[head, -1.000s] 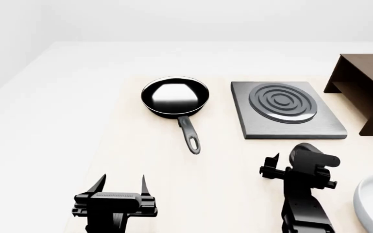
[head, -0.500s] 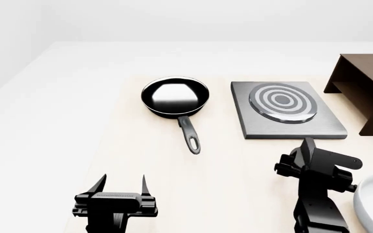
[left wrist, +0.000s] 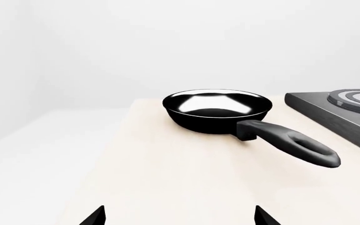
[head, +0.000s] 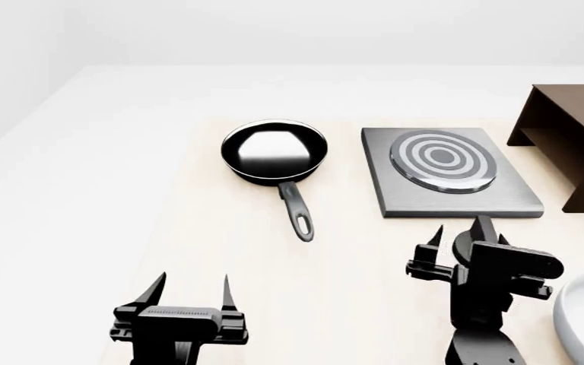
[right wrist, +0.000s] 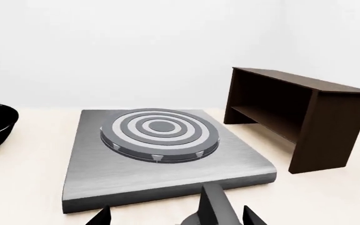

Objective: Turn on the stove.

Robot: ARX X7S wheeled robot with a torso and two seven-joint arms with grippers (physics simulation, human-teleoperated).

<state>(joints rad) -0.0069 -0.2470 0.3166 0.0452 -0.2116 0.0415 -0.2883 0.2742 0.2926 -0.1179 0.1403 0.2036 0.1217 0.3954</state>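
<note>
Stove [head: 446, 171], a grey plate with pale burner rings, is sitting on the pale bench [head: 252, 266] between a black frying pan [head: 274, 153] and a dark wooden box [head: 571, 141]. Right end effector [head: 464, 242] is hovering just before its near edge, fingers spread apart and gripping nothing, while the left end effector [head: 188, 289] is hanging open and empty, well apart from the pan.

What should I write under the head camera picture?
Both open grippers, left and right, hover near the pan and stove.
</note>
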